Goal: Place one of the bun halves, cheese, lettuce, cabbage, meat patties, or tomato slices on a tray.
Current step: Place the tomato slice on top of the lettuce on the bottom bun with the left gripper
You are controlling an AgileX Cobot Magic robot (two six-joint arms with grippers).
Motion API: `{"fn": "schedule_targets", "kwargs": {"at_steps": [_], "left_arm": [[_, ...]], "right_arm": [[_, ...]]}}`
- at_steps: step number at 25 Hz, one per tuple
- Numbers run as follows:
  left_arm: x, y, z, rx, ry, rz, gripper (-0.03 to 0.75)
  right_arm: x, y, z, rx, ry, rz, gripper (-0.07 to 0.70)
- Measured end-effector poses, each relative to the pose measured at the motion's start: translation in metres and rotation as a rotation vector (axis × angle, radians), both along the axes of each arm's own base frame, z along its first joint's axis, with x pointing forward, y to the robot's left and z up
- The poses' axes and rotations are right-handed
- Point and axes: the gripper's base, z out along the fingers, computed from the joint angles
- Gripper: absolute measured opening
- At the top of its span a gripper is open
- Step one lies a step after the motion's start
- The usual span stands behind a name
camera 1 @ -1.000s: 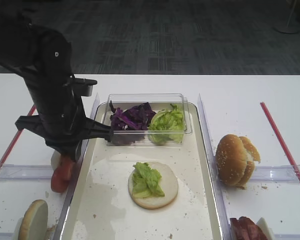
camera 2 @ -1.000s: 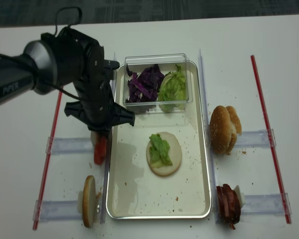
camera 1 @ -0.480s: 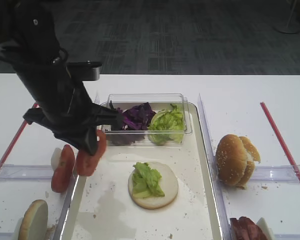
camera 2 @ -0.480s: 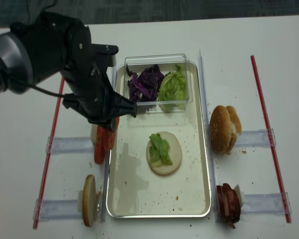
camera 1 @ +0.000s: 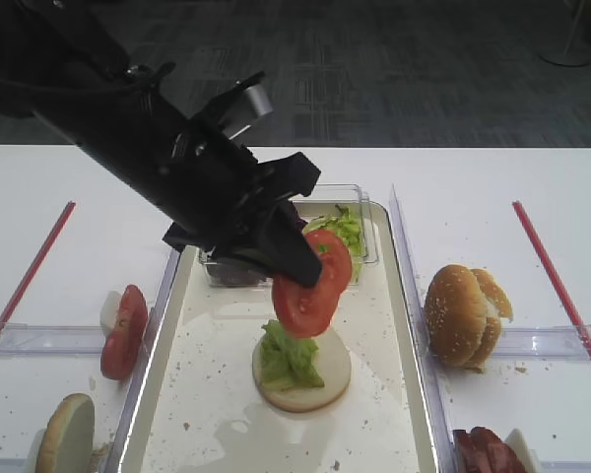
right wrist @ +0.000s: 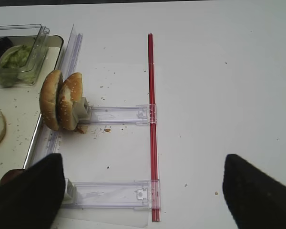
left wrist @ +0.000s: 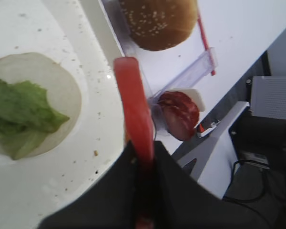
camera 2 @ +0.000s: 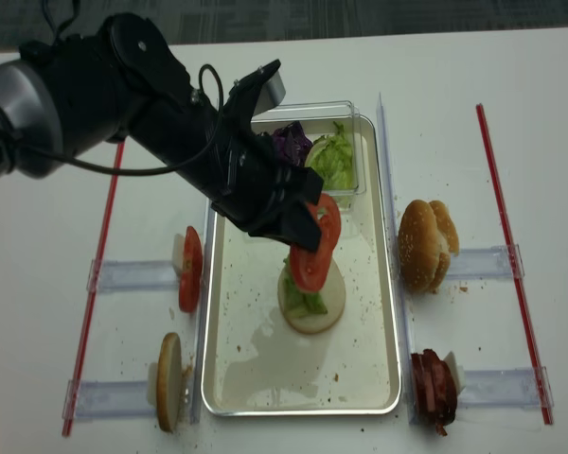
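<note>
Left gripper (camera 1: 294,258) clamped on a tomato slice (camera 1: 312,282), held on edge and lifted clear above the tray (camera 1: 209,394). In the left wrist view the slice (left wrist: 134,112) is pinched edge-on between the dark fingers (left wrist: 115,183).

Slice hangs over the bun half (camera 1: 302,370) lying cut face up in the tray's middle, with a lettuce piece (camera 1: 286,357) on it. Slice and lettuce overlap in both high views; cannot tell if they touch.

Far end of tray: clear tub (camera 1: 347,195) with lettuce on the right and purple cabbage (camera 2: 291,142) on the left, cabbage mostly hidden by the arm.

Left of tray, on the desk (camera 1: 512,187): more tomato slices (camera 1: 125,331) standing on edge in a clear holder (camera 1: 39,338); nearer, another bun half (camera 1: 64,435) on edge.

Right of tray: two bun halves (camera 1: 464,313) standing together on edge against a clear holder; nearer, meat patties (camera 2: 433,387) stacked on edge.

Red strips (camera 2: 506,236) run near-to-far along both outer sides of the desk.

Right gripper (right wrist: 143,191): only two dark finger tips at the bottom corners of its wrist view, well apart, standing wide with nothing between them, above the desk right of the tray.
</note>
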Motion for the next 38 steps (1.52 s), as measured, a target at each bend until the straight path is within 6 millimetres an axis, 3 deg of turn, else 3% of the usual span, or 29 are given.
{"fn": "schedule_targets", "kwargs": {"at_steps": [8, 21, 30, 33, 38], "left_arm": [[0.003, -0.004, -0.006, -0.016, 0.001, -0.01, 0.02], [0.027, -0.013, -0.085, 0.08, 0.122, 0.011, 0.02], [0.03, -0.016, -0.096, 0.059, 0.14, 0.015, 0.029], [0.03, -0.016, -0.096, 0.06, 0.14, 0.015, 0.106], [0.03, -0.016, -0.096, 0.06, 0.14, 0.015, 0.328]], "right_arm": [[0.0, 0.0, 0.0, 0.0, 0.0, 0.0, 0.679], [0.0, 0.0, 0.0, 0.0, 0.0, 0.0, 0.679], [0.0, 0.0, 0.0, 0.0, 0.0, 0.0, 0.679], [0.0, 0.0, 0.0, 0.0, 0.0, 0.0, 0.679], [0.0, 0.0, 0.0, 0.0, 0.0, 0.0, 0.679]]}}
